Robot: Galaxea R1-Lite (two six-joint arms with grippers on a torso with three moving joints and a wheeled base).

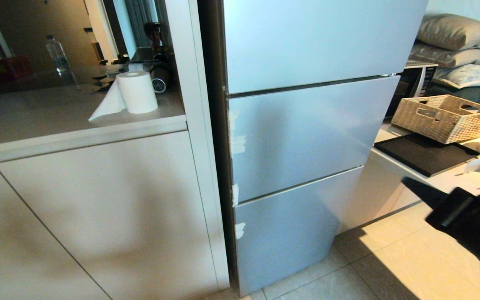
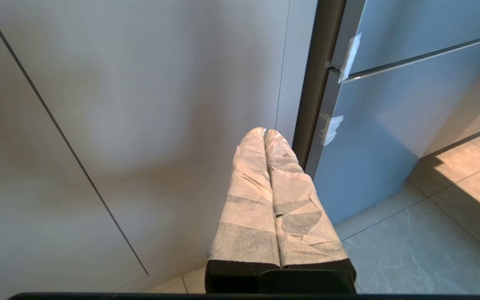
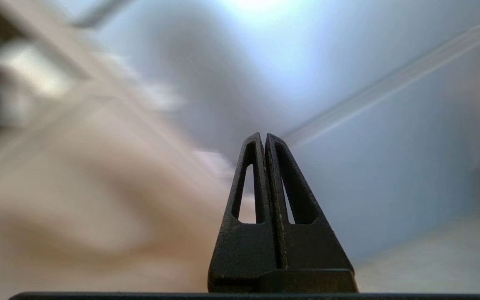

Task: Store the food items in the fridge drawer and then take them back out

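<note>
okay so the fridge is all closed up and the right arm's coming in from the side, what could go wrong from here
1. The right gripper is shut and empty, and the fridge fronts look flat with only thin seams, so getting a hold to open one may slip.
2. The right wrist view is smeared, suggesting a fast swing; the tips could strike the fridge front.
3. No fruit or drawer is visible, so the opened section might be the wrong one.

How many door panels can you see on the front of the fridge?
3, stacked: the top door, the middle door below it, and the bottom door nearest the floor. All are shut; more may lie above the view.
</note>
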